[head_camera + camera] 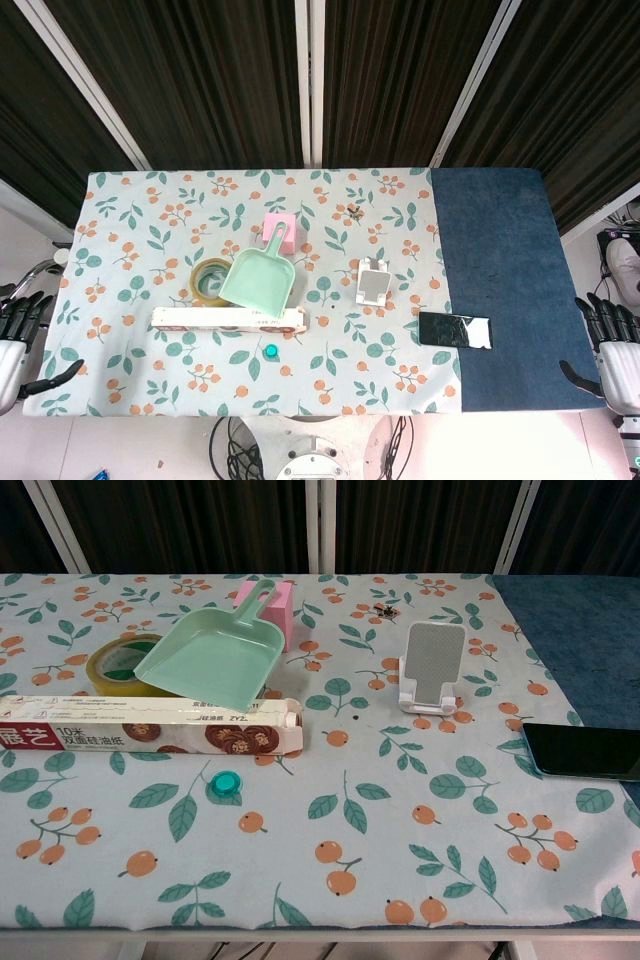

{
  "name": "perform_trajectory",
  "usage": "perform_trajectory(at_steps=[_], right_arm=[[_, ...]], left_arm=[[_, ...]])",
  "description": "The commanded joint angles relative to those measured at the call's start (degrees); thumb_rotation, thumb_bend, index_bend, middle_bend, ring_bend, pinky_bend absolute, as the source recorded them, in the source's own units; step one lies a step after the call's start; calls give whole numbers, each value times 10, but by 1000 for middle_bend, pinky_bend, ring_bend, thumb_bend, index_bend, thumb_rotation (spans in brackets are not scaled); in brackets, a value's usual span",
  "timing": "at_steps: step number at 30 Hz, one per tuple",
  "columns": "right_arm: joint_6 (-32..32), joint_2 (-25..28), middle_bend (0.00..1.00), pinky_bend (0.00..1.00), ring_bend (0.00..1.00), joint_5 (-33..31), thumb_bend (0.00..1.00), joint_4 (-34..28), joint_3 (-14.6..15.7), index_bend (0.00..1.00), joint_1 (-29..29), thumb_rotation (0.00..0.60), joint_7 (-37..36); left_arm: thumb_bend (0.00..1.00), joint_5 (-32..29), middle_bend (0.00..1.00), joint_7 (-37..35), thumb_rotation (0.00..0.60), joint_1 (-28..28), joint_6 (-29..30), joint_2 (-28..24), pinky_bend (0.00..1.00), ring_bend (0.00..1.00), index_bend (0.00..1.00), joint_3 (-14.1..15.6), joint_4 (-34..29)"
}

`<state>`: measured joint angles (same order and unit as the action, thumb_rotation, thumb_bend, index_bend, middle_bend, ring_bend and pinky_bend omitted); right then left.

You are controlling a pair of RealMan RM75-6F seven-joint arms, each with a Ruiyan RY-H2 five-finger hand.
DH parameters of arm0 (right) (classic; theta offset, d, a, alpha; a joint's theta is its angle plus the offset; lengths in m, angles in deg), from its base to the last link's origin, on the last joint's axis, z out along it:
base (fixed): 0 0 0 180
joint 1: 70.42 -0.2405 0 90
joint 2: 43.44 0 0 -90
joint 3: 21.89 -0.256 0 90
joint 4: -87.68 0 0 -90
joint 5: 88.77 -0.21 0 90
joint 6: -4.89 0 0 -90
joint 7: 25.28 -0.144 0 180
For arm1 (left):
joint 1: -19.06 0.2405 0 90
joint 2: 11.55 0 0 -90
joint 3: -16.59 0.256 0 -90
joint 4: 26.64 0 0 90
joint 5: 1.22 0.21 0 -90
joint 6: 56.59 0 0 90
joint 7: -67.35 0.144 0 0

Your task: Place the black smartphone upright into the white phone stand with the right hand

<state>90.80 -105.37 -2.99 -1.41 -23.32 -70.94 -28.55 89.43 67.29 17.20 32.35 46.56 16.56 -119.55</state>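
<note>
The black smartphone (pixel 455 329) lies flat, screen up, at the seam between the floral cloth and the blue cloth; the chest view shows the smartphone (pixel 583 751) at its right edge. The white phone stand (pixel 373 282) is upright and unoccupied a little to the phone's left and further back, also seen as the stand (pixel 431 667) in the chest view. My right hand (pixel 608 345) hangs off the table's right edge with fingers spread, holding nothing, well right of the phone. My left hand (pixel 20 343) hangs off the left edge, likewise spread and holding nothing.
A green dustpan (pixel 262 275) leans over a long foil-wrap box (pixel 228 318), with a tape roll (pixel 207 279) and a pink block (pixel 279 229) beside it. A small teal cap (pixel 271 351) lies in front of the box. The blue cloth (pixel 500 250) covers the table's right part.
</note>
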Motion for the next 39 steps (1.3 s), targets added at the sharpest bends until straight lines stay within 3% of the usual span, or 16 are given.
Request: perform_trajectory(at_steps=[1,18,25,29,33,39], right_arm=[[0,0,0,0,0,-1,136,1,0,0,1,600,1],[-30,14,0,0,0,-2,119,-36,6,0,-8,600,34],[-142,64,0,0,0,-20,36,-136,23,0,-52,600,27],[-222,94,0,0,0,-82,0,-197,12,0,-95,600,75],[-319,103,0,0,0,-188,0,-240,-9,0,-160,600,124],[-354,62,0,0,0,-306,0,-229,-23,0,-230,600,212]], left_arm=[[123,1,60,-4,146,-2,-1,1,204,68,52,-1,3],[122,5,61,-19,147,-7,-4,7,204,68,52,-1,11],[123,10,61,-33,147,-10,-8,18,204,69,52,2,19],[123,15,60,-37,149,-12,-13,27,204,68,52,7,27],[123,15,60,-48,149,-10,-17,31,204,68,52,12,36],[123,17,61,-57,149,-5,-11,33,204,68,52,16,46]])
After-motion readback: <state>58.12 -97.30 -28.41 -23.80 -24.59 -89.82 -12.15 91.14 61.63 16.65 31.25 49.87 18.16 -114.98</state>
